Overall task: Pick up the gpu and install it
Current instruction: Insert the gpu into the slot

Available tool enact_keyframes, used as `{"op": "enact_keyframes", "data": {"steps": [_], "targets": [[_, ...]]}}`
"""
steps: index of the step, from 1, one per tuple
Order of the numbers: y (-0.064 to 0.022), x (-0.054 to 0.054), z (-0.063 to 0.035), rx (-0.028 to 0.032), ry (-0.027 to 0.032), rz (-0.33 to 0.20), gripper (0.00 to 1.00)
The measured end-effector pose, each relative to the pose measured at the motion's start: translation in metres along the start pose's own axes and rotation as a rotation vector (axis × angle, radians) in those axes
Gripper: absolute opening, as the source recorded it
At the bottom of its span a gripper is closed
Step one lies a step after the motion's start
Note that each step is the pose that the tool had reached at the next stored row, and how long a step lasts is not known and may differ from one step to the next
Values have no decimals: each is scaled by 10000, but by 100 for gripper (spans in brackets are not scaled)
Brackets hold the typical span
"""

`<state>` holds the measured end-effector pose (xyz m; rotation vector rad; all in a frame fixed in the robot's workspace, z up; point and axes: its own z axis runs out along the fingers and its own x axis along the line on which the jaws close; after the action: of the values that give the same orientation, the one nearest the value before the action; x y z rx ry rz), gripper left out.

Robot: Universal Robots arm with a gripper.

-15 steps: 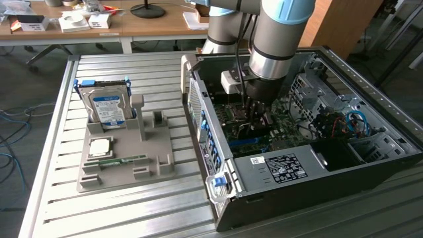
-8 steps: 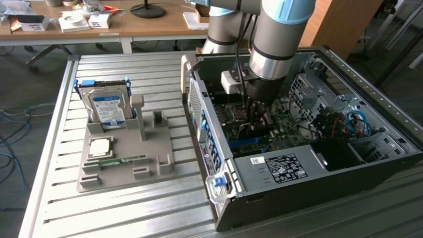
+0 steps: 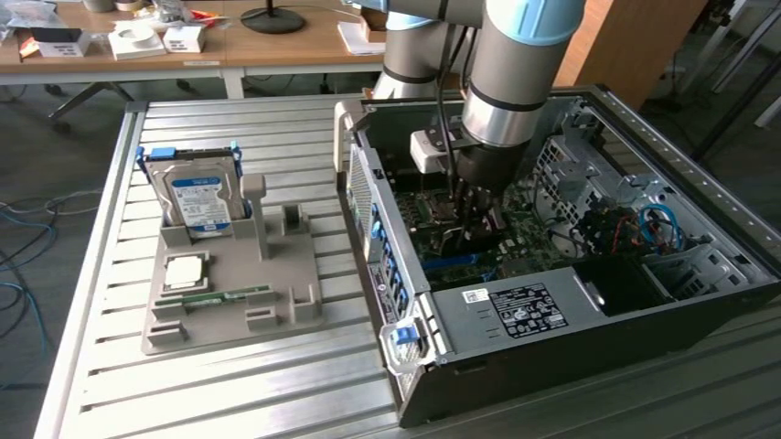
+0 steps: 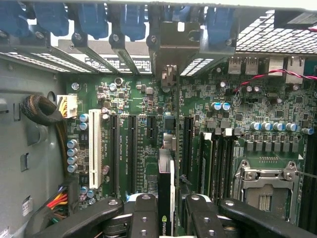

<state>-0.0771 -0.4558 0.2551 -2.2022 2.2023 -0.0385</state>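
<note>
The gripper (image 4: pixel 167 217) pinches the gpu (image 4: pixel 165 186) edge-on over the green motherboard (image 4: pixel 133 99) inside the open computer case (image 3: pixel 550 366), on the exterior view's right of the grey parts tray (image 3: pixel 283 315).

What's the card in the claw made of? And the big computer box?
The gpu looks like matte black plastic or circuit board, seen edge-on, with a dull grey metal bracket. The computer box seems bare sheet metal: silver-grey, thin folded edges, punched holes.
</note>
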Motion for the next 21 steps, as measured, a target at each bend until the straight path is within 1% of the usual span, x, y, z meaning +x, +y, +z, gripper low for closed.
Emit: {"op": "enact_keyframes", "data": {"steps": [2,3,5,6,10,11,13,21], "targets": [[-3,1,0,-5,0,-2,26],[-10,1,1,-26,-1,-2,26],[-22,1,1,-94,-1,0,26],[-23,1,0,-105,1,0,26],[-23,0,1,-105,-1,1,26],[-28,0,2,-112,-1,0,26],[-36,1,2,-146,-1,2,26],[-36,3,4,-163,-2,33,26]]}}
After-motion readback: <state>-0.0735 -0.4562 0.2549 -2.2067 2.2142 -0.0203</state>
